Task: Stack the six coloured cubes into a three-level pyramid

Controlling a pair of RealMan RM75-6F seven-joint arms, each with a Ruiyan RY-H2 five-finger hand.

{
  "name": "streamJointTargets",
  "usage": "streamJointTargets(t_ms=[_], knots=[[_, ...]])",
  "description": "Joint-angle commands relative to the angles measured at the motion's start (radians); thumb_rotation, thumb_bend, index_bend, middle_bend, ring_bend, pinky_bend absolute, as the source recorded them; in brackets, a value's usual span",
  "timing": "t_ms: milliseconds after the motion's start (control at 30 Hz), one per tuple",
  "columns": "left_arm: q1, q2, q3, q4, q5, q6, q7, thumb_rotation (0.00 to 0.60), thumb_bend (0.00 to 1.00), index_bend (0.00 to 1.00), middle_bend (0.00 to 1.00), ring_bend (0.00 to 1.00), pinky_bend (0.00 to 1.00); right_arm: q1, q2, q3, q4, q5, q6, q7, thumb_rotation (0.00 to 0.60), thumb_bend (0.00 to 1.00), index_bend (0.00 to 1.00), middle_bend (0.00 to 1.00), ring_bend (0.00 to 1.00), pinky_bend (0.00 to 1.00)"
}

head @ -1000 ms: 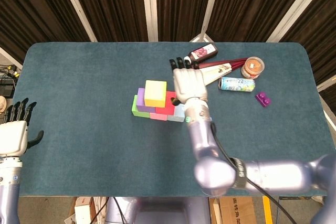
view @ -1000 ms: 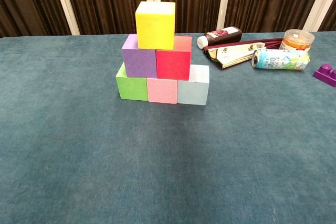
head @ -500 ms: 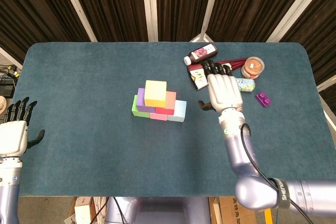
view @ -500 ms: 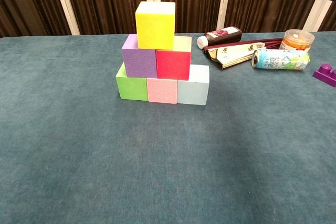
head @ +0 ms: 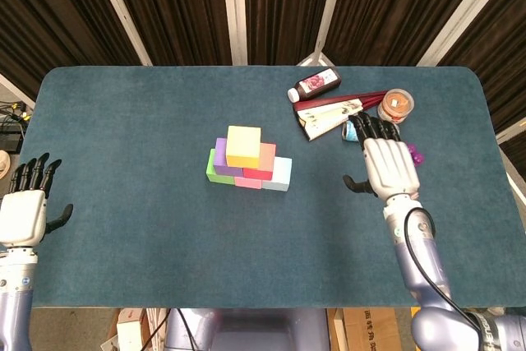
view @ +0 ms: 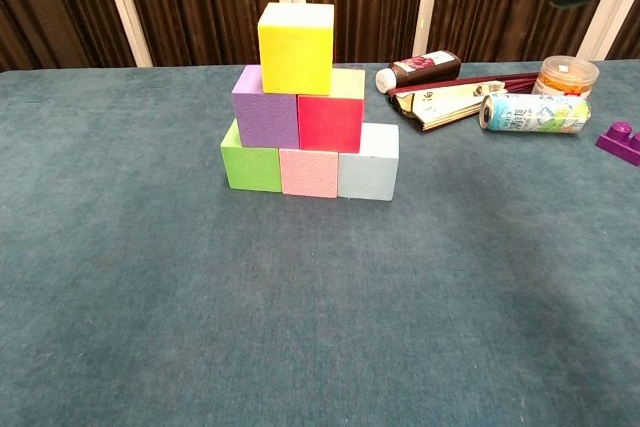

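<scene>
On my screens the pyramid stands mid-bench (head: 123, 170): green cube (view: 250, 159), pink cube (view: 309, 172) and pale blue cube (view: 368, 168) in a row, purple cube (view: 265, 109) and red cube (view: 329, 115) on them, yellow cube (view: 295, 35) on top. My right hand (head: 388, 163) hovers well right of it, fingers spread, holding nothing. My left hand (head: 27, 210) sits at the left edge, open and empty as far as I can tell.

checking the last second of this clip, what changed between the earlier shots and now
The right hand, open and holding nothing, drew back from beside the pyramid toward the robot's right, ending near the can. The six stacked cubes, yellow cube on top, stayed put, as did the left hand.
</scene>
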Motion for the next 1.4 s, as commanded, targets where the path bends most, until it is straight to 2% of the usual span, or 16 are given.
streamJointTargets(t_ms=[33, 267, 433, 533, 667, 933, 1067, 1400], knots=[[0.002, 0.001, 0.000, -0.001, 0.001, 0.003, -0.002, 0.600, 0.37, 0.12, 0.00, 0.00, 0.00, -0.038, 0.004, -0.040, -0.011, -0.053, 0.010, 0.039, 0.600, 0.29, 0.00, 0.03, 0.00, 0.00], [0.004, 0.009, 0.002, -0.006, 0.008, 0.002, -0.014, 0.600, 0.37, 0.12, 0.00, 0.00, 0.00, -0.125, -0.013, -0.134, 0.002, -0.207, 0.039, 0.111, 0.600, 0.29, 0.00, 0.03, 0.00, 0.00], [0.007, 0.010, 0.003, -0.009, 0.021, 0.011, -0.026, 0.600, 0.37, 0.12, 0.00, 0.00, 0.00, -0.234, -0.051, -0.248, 0.052, -0.440, 0.097, 0.180, 0.600, 0.29, 0.00, 0.03, 0.00, 0.00], [0.010, 0.009, 0.001, -0.007, 0.023, 0.017, -0.031, 0.600, 0.37, 0.12, 0.00, 0.00, 0.00, -0.304, -0.087, -0.321, 0.121, -0.565, 0.130, 0.228, 0.600, 0.29, 0.00, 0.03, 0.00, 0.00], [0.009, 0.007, 0.001, -0.005, 0.026, 0.014, -0.041, 0.600, 0.37, 0.12, 0.00, 0.00, 0.00, -0.368, -0.114, -0.379, 0.190, -0.683, 0.149, 0.296, 0.600, 0.29, 0.00, 0.03, 0.00, 0.00], [0.000, 0.002, 0.005, 0.002, 0.024, -0.010, -0.042, 0.600, 0.37, 0.12, 0.00, 0.00, 0.00, -0.465, -0.163, -0.429, 0.278, -0.830, 0.224, 0.327, 0.600, 0.29, 0.00, 0.03, 0.00, 0.00], [-0.002, 0.007, 0.009, -0.002, 0.027, -0.021, -0.053, 0.600, 0.37, 0.12, 0.00, 0.00, 0.00, -0.496, -0.181, -0.440, 0.313, -0.859, 0.244, 0.339, 0.600, 0.29, 0.00, 0.03, 0.00, 0.00], [0.007, 0.046, 0.027, -0.063, 0.005, -0.056, -0.042, 0.600, 0.37, 0.11, 0.00, 0.00, 0.00, -0.578, -0.236, -0.453, 0.495, -0.918, 0.289, 0.323, 0.600, 0.29, 0.00, 0.03, 0.00, 0.00]])
